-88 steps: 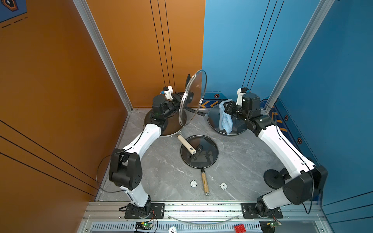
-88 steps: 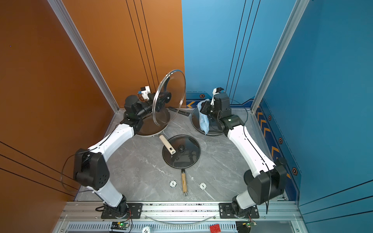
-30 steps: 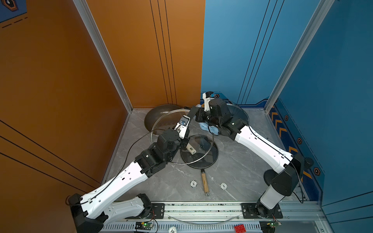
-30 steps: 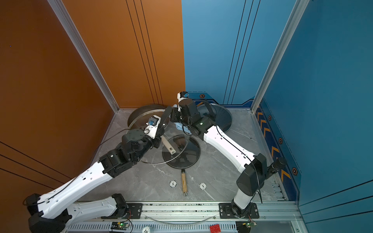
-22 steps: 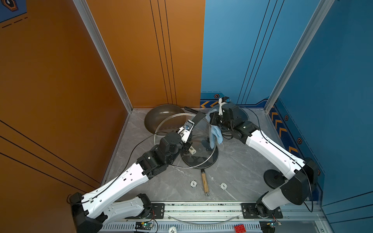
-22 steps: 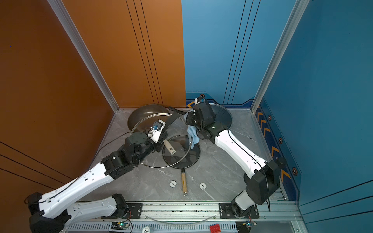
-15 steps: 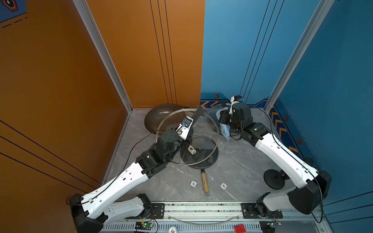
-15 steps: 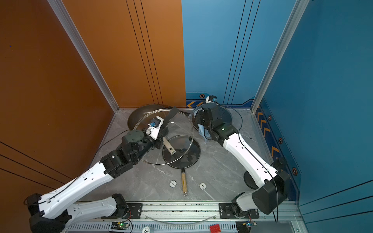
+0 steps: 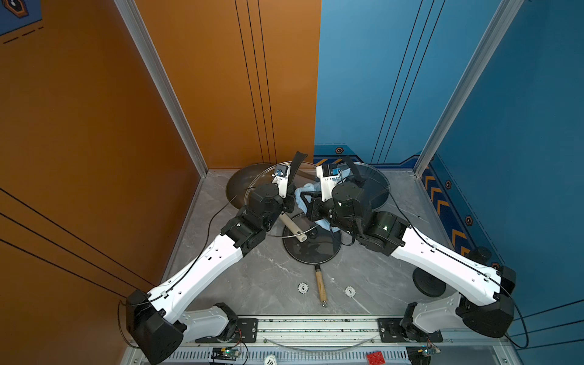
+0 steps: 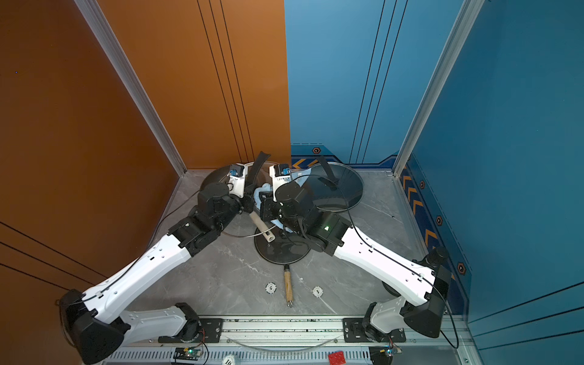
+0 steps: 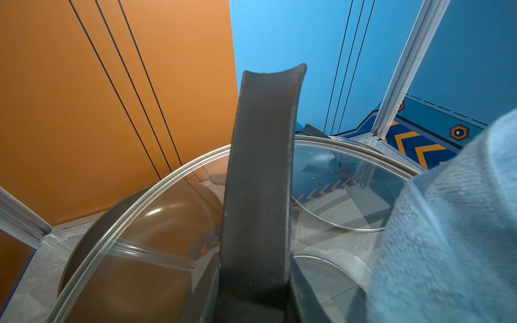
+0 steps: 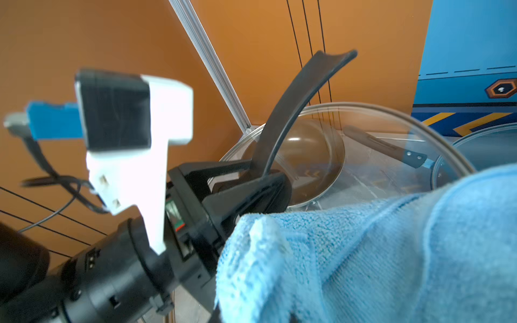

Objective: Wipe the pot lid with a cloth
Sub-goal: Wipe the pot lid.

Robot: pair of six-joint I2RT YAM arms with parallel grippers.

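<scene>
The pot lid (image 9: 284, 236) is a large glass disc with a steel rim and a curved black handle (image 9: 297, 162). It hangs tilted over the middle of the table. My left gripper (image 9: 289, 202) is shut on the base of that handle (image 11: 260, 181), as the right wrist view shows (image 12: 251, 179). The cloth (image 9: 305, 192) is a light-blue towel bunched in my shut right gripper (image 9: 305, 205), which sits right beside the left one. The cloth (image 12: 363, 251) hides the right jaws and lies against the glass (image 11: 156, 223) next to the handle. It fills one side of the left wrist view (image 11: 447, 237).
A brown pan (image 9: 240, 186) sits at the back left. A second large glass lid (image 9: 376, 189) lies at the back right. Below the held lid are a small dark lidded pan (image 9: 313, 249) with a wooden handle (image 9: 320, 284) and a cream handle (image 9: 292, 226). Two white markers (image 9: 302, 287) lie near the front.
Half a second ago my right gripper was off to the right with the cloth; it has swung back left against the lid. The left gripper keeps its hold and has moved the lid slightly back.
</scene>
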